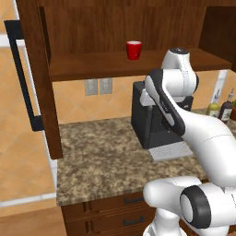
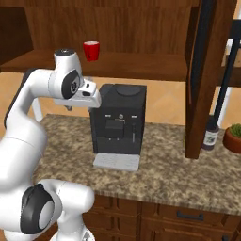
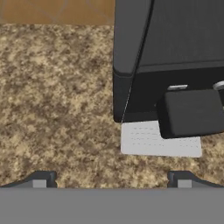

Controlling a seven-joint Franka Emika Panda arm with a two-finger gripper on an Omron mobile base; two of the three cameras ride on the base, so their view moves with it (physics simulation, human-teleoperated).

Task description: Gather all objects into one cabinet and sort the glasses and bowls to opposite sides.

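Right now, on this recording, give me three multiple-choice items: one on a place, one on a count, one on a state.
1. Where does the red cup stand?
A. on the cabinet shelf
B. on the counter
C. on the coffee machine

2. How many red cups show on that shelf?
A. three
B. one
C. none

3. How is the claw?
A. shut on a cup
B. shut, empty
C. open, empty

Answers: 1 A, the cup rests on the plank above the coffee machine. 2 B, a single cup stands there. 3 C, its tips stand wide apart over the counter, holding nothing.
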